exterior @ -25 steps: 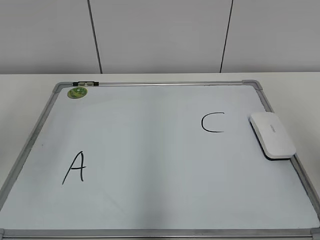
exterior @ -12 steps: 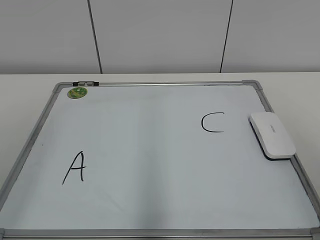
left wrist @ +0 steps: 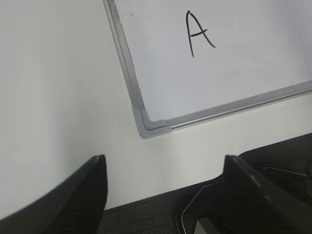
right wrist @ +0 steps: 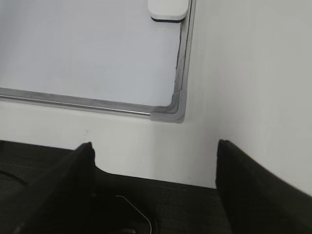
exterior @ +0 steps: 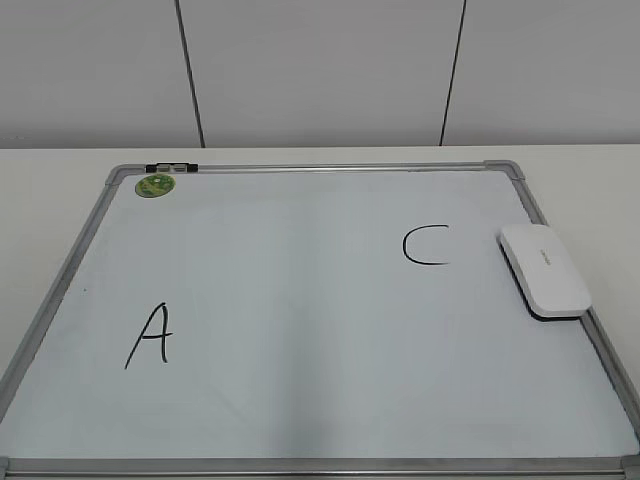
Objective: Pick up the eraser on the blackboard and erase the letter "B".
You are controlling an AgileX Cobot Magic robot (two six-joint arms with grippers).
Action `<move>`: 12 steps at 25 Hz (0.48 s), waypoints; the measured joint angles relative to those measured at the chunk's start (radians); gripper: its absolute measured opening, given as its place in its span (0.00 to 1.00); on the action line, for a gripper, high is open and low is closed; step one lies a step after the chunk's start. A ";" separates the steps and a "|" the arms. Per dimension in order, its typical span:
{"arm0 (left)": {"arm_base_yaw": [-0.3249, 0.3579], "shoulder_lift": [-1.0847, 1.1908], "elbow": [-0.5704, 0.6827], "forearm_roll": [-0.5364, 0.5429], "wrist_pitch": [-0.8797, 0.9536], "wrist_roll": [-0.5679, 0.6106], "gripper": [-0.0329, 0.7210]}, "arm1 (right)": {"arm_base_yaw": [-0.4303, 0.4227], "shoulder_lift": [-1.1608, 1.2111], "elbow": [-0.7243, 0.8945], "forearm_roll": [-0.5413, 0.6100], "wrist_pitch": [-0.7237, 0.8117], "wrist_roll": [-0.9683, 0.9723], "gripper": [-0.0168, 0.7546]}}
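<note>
The blackboard (exterior: 300,330), a pale glossy board in a silver frame, lies flat on the white table. It bears a black "A" (exterior: 150,335) at the front left and a black "C" (exterior: 425,246) at the right. No letter "B" shows on it. The white eraser (exterior: 544,270) lies on the board's right edge beside the "C"; its near end shows in the right wrist view (right wrist: 168,9). My left gripper (left wrist: 163,168) is open and empty, off the board's front left corner (left wrist: 148,127). My right gripper (right wrist: 153,151) is open and empty, off the front right corner (right wrist: 170,114). Neither gripper shows in the exterior view.
A small round green sticker (exterior: 155,185) and a black clip (exterior: 172,167) sit at the board's far left corner. White table (exterior: 40,190) surrounds the board. A dark surface (left wrist: 146,214) lies below the table's front edge under both grippers.
</note>
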 joint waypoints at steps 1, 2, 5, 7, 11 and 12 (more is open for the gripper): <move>0.000 -0.013 0.016 0.009 0.000 -0.011 0.74 | 0.000 -0.021 0.019 -0.006 0.000 0.000 0.79; 0.000 -0.028 0.033 0.021 0.002 -0.016 0.74 | 0.000 -0.046 0.039 -0.013 0.000 0.000 0.79; 0.000 -0.066 0.089 0.038 0.002 -0.025 0.74 | 0.000 -0.113 0.088 -0.036 0.000 0.000 0.79; 0.000 -0.088 0.127 0.043 0.002 -0.026 0.74 | 0.000 -0.149 0.101 -0.047 0.000 0.000 0.79; 0.000 -0.113 0.202 0.043 -0.029 -0.028 0.74 | 0.000 -0.192 0.103 -0.063 -0.002 0.000 0.79; 0.000 -0.115 0.219 0.037 -0.040 -0.028 0.74 | 0.000 -0.194 0.103 -0.064 -0.002 0.000 0.79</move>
